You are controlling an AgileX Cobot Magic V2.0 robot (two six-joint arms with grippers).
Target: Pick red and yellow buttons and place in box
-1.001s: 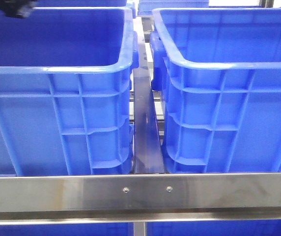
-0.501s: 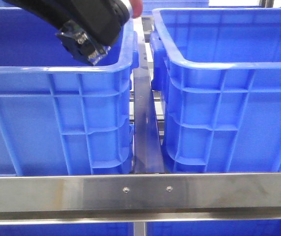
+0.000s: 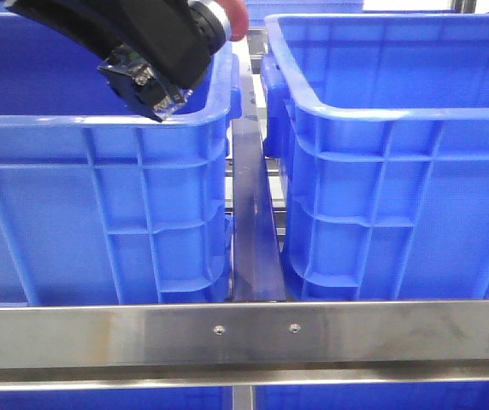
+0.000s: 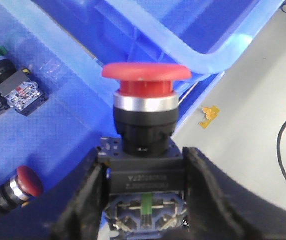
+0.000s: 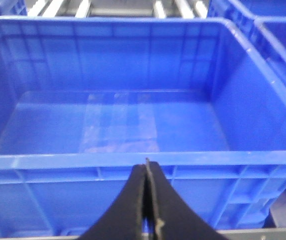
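The right gripper (image 5: 146, 200), jaws pressed together on nothing, faces the box (image 5: 133, 161), while farther off the left gripper (image 4: 143, 195) clasps the red button (image 4: 146, 82) above the twin crate's (image 3: 99, 120) right rim.

Glossy blue plastic box (image 3: 381, 145), brushed steel rail (image 3: 244, 335), matt red button (image 4: 146, 76).

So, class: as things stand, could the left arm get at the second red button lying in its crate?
Probably not yet: the left gripper is shut on a red button, so the second red button lies uncovered but the jaws are occupied.
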